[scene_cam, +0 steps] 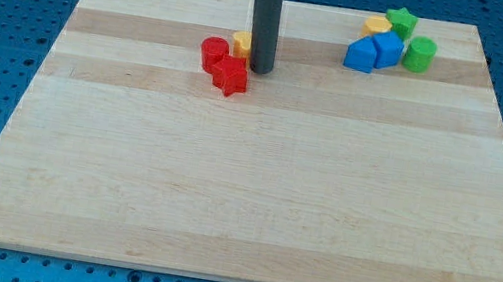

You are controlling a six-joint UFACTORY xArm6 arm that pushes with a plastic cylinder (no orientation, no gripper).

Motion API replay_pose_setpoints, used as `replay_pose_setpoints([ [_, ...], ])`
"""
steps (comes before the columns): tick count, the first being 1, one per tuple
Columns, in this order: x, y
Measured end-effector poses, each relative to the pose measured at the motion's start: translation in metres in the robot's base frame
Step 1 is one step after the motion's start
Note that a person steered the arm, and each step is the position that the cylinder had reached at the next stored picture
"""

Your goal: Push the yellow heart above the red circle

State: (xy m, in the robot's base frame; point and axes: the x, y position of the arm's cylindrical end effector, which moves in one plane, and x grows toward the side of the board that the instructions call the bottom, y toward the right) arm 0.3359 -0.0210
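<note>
The red circle (213, 53) sits on the wooden board at the upper middle-left. A red star (230, 75) touches its lower right. The yellow heart (242, 42) lies just right of and slightly above the red circle, partly hidden by my rod. My tip (261, 69) rests on the board right next to the yellow heart's right side and just right of the red star.
A cluster stands at the view's upper right: a yellow block (378, 25), a green star (401, 22), a green cylinder (419, 54) and two blue blocks (359, 54) (385, 49). The board (244, 190) ends on a blue perforated table.
</note>
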Motion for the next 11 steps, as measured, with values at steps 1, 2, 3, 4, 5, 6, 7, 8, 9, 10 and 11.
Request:
replay_pose_setpoints([
  [1, -0.02, 0.017],
  [2, -0.009, -0.049],
  [3, -0.024, -0.092],
  [4, -0.001, -0.131],
  [5, 0.0, -0.116],
  [6, 0.012, -0.091],
  [7, 0.042, -0.094],
  [8, 0.045, -0.16],
  [9, 0.041, -0.149],
  [10, 0.078, -0.079],
  [11, 0.057, -0.017],
])
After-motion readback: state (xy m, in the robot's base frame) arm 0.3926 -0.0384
